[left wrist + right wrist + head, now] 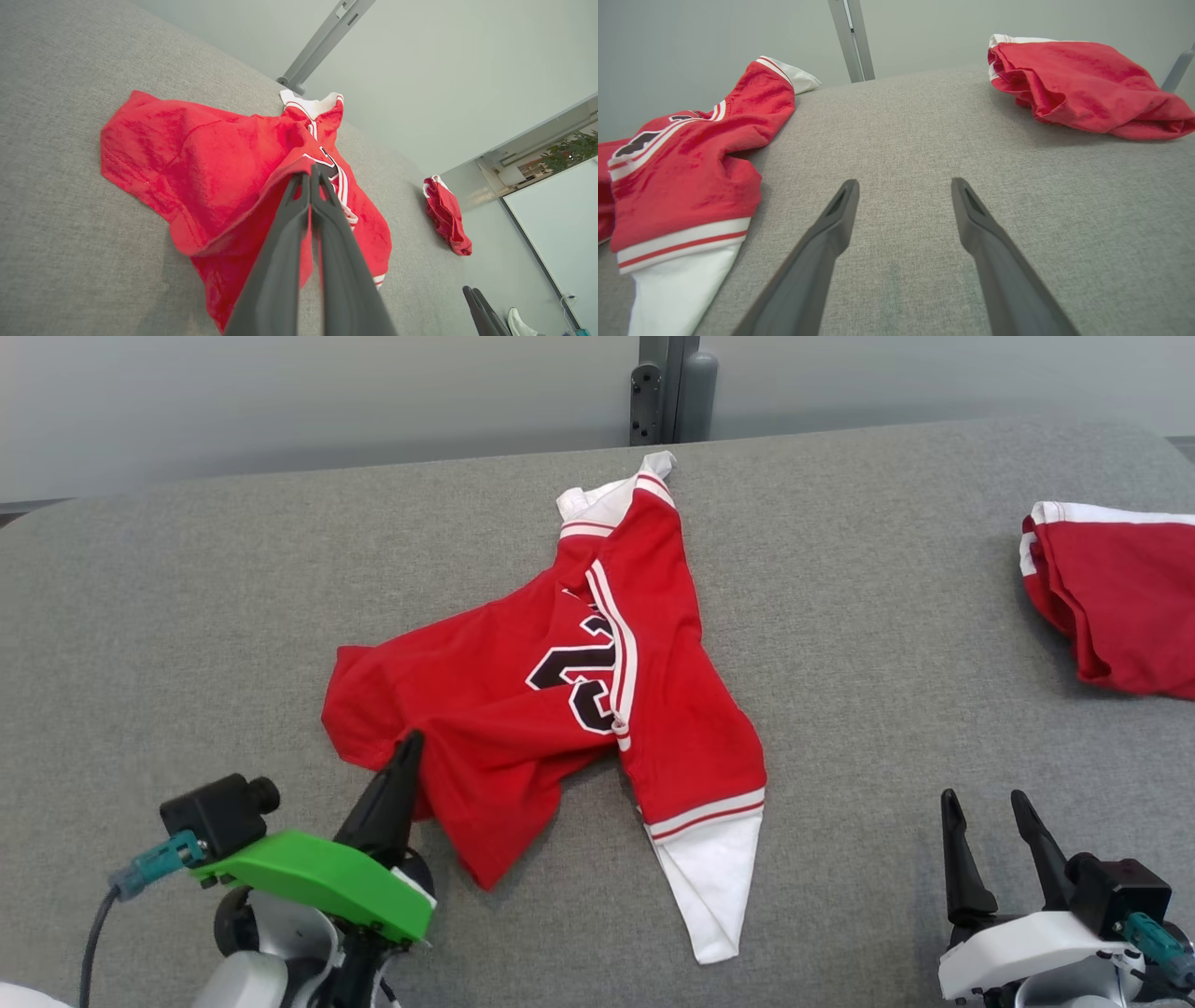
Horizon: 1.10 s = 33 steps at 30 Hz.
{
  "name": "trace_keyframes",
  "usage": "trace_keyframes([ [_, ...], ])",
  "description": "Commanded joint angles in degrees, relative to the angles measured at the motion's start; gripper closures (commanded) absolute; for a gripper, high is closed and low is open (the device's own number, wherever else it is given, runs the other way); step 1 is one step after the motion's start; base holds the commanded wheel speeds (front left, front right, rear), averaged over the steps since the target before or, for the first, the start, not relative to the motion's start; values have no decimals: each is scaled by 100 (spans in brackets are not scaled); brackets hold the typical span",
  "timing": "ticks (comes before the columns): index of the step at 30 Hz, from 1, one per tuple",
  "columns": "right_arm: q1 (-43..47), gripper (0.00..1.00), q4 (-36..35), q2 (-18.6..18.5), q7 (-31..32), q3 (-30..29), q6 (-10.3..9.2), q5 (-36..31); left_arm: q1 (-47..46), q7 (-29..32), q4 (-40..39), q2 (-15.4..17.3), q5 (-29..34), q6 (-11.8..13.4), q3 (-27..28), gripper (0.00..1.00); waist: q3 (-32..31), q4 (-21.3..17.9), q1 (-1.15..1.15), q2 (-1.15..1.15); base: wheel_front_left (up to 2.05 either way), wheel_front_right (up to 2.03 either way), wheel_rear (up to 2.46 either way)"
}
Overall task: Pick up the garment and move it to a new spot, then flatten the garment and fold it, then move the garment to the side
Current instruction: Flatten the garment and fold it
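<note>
The garment (pixel 523 709) is a red jersey with white trim and a black number, lying crumpled at the middle of the grey padded table (pixel 187 616). My left gripper (pixel 411 739) is at its lower left part, shut, with a ridge of red cloth drawn up to the fingertips. The left wrist view shows the garment (pixel 187 163) tented toward the closed left gripper (pixel 309 173). My right gripper (pixel 985 798) stands open over bare table at the lower right, apart from the cloth. In the right wrist view the right gripper (pixel 903 184) has the garment (pixel 691 177) off to its left.
A second red garment (pixel 1120 607) lies bunched at the table's far right edge, also seen as a red heap (pixel 1083 88) ahead and right of the right gripper. A grey post (pixel 672 387) stands behind the table's far edge. Bare table lies between the two garments.
</note>
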Motion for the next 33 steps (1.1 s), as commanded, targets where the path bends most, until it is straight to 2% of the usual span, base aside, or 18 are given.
trace_keyframes([
  [1, -68, 0, -6, -15, -14, 6, -6, -38, -185, 23, 318, 44, -74, -61, 105, 100, 83, -52, 0, 0, 0, 0, 0],
  [3, -104, 0, -15, -18, -15, -18, -6, -74, -380, 33, 923, 13, -212, -163, 235, 100, 149, -92, 0, 0, 0, 0, 0],
  [7, -148, 0, 1, -14, -14, -32, -6, -136, -808, -365, 2210, 96, -89, -294, 538, 100, 266, -192, 0, 0, 0, 0, 0],
  [11, -144, 0, -16, -13, -14, -90, -6, -181, -1213, -708, 3118, 110, -82, -530, 720, 100, 319, -241, 0, 0, 0, 0, 0],
  [14, -119, 0, -21, -13, -14, -124, -6, -216, -1466, -903, 3615, 107, -50, -723, 776, 100, 333, -232, 0, 0, 0, 0, 0],
  [20, -182, 0, -2, -14, -14, -97, -6, -268, -1961, -1458, 4448, 15, 111, -938, 836, 100, 331, -180, 0, 0, 0, 0, 0],
  [25, -213, 0, 23, -15, -14, -54, -6, -298, -2276, -1636, 5068, -39, 413, -1219, 630, 100, 317, -141, 0, 0, 0, 0, 0],
  [27, -229, 0, 12, -14, -14, -43, -6, -292, -2363, -1740, 5269, -24, 500, -1240, 659, 100, 316, -131, 0, 0, 0, 0, 0],
  [28, -232, 0, 7, -14, -14, -31, -6, -292, -2374, -1773, 5378, -31, 583, -1260, 669, 87, 311, -130, 0, 0, 0, 0, 0],
  [29, -231, 0, 8, -14, -14, -28, -6, -293, -2387, -1794, 5468, -54, 636, -1287, 686, 60, 303, -131, 0, 0, 0, 0, 0],
  [30, -228, 0, 10, -15, -14, -16, -6, -293, -2400, -1805, 5563, -87, 661, -1304, 728, 9, 291, -132, 0, 0, 0, 0, 0],
  [31, -222, 0, 9, -14, -14, -7, -6, -289, -2399, -1814, 5637, -117, 642, -1329, 773, 9, 276, -136, 0, 0, 0, 0, 0],
  [32, -214, 0, 6, -14, -14, -5, -6, -280, -2388, -1826, 5689, -118, 672, -1364, 800, 0, 257, -142, 0, 0, 0, 0, 0],
  [33, -200, 0, -5, -15, -14, -5, -6, -264, -2353, -1833, 5732, -97, 743, -1375, 806, 0, 234, -148, 0, 0, 0, 0, 0],
])
